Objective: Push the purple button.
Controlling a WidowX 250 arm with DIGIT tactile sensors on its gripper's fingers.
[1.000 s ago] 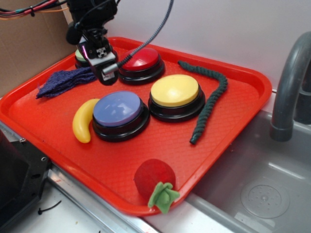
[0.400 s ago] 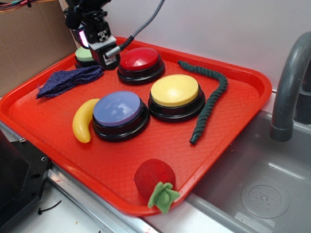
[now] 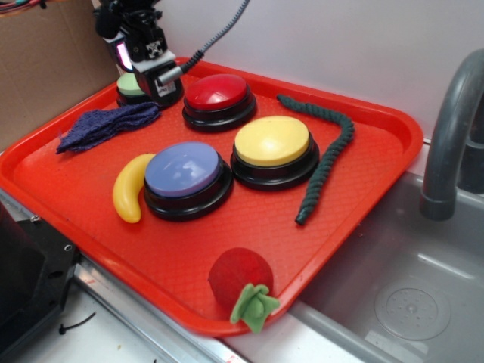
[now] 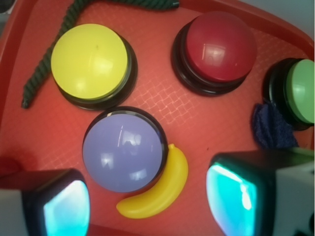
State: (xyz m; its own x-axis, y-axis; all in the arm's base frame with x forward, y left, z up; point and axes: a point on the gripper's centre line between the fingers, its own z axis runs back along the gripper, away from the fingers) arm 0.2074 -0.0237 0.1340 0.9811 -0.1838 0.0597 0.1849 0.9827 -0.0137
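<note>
Four buttons sit on the red tray [image 3: 363, 178]; the purple button [image 3: 184, 171] touches a banana [image 3: 129, 187]. The gripper [image 3: 160, 85] hangs above the green button [image 3: 129, 85], fingers [image 4: 231, 201] spread wide, holding nothing.

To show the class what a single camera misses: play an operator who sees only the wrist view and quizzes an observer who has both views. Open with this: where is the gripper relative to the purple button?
Observer: The gripper hangs at the back left corner of the tray, by the green button. It is well away from the purple button.
Operator: What lies beyond the tray?
Observer: A sink with a grey faucet, on the right side of the exterior picture.
Operator: Is anything on the tray outside my view?
Observer: A red fabric fruit with a green leaf lies at the tray's near edge.
</note>
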